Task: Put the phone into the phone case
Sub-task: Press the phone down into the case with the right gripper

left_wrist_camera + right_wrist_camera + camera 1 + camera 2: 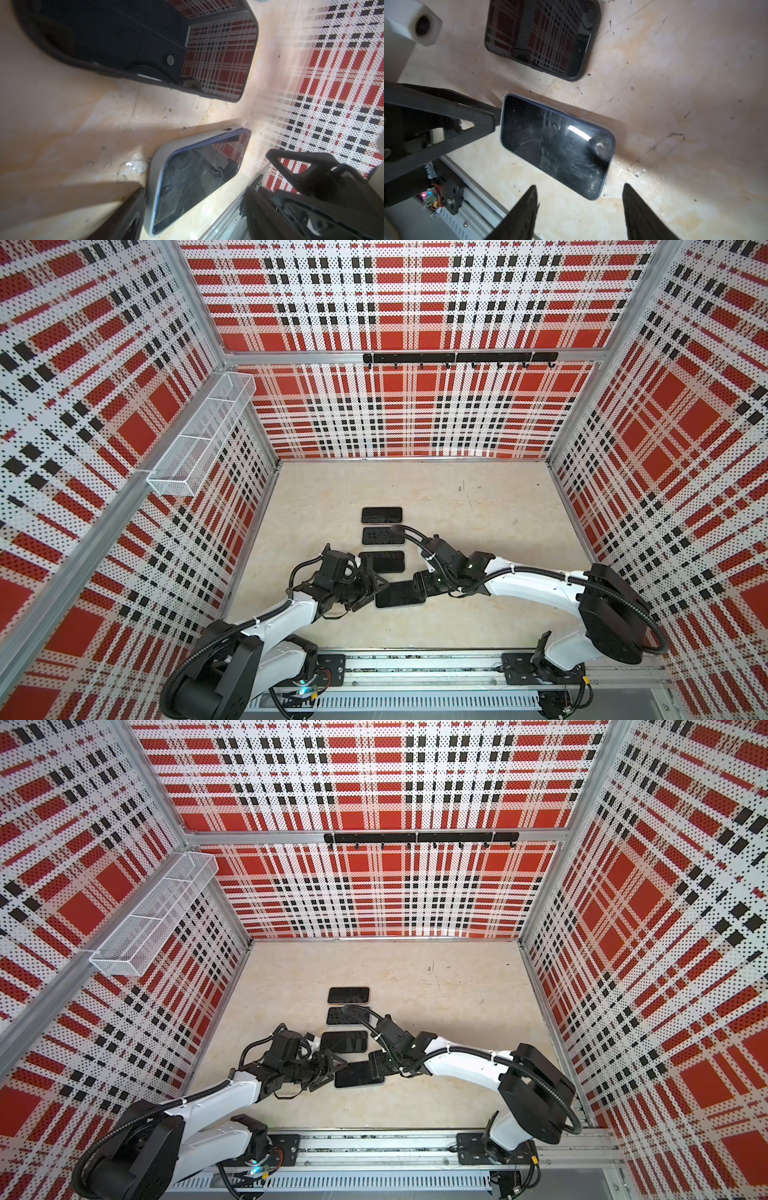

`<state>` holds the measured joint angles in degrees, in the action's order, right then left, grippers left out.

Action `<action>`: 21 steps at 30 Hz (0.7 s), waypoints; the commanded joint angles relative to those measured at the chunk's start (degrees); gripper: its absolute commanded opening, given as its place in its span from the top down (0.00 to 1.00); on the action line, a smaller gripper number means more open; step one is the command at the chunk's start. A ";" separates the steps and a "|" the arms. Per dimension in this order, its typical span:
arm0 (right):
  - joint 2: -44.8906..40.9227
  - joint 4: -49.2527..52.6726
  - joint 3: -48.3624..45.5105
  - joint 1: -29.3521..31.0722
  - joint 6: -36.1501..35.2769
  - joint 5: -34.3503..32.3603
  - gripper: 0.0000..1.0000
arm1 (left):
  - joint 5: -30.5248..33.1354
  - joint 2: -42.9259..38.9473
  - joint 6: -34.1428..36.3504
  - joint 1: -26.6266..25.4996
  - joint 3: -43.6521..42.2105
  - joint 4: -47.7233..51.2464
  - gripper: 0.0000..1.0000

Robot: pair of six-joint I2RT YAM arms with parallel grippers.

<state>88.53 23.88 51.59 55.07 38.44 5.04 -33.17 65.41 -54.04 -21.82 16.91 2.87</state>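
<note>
The phone (397, 595) (357, 1074) lies screen up on the table, near the front, between both grippers. In the left wrist view the phone (199, 176) has a blue edge and sits inside the pale grey phone case (158, 166), whose rim runs along its side and near end. My left gripper (371, 591) (195, 190) is open and straddles the phone's left end, with one finger (128, 212) against the case's rim. My right gripper (419, 588) (579, 186) is open at the phone's (556, 143) right end, holding nothing.
Three dark phones lie in a column behind: (381, 515), (383, 536) and, nearest, one in a black case (382, 562) (544, 37). The arms' base rail (415, 672) runs along the front. A wire basket (199, 435) hangs on the left wall.
</note>
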 commanded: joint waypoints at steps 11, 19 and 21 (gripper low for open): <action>9.15 -6.76 -1.40 1.69 0.15 2.64 0.68 | 1.42 4.41 2.45 1.08 -1.27 -0.43 0.41; 13.19 -9.15 -0.11 3.39 1.04 4.51 0.82 | 1.17 6.73 2.89 0.99 -1.21 -1.64 0.43; 13.51 -9.54 -0.18 3.48 1.19 4.81 0.82 | 1.04 6.71 2.89 1.04 -1.23 -1.71 0.43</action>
<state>95.94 23.46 52.10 55.75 40.47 5.17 -34.30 69.60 -51.57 -20.29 16.86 0.89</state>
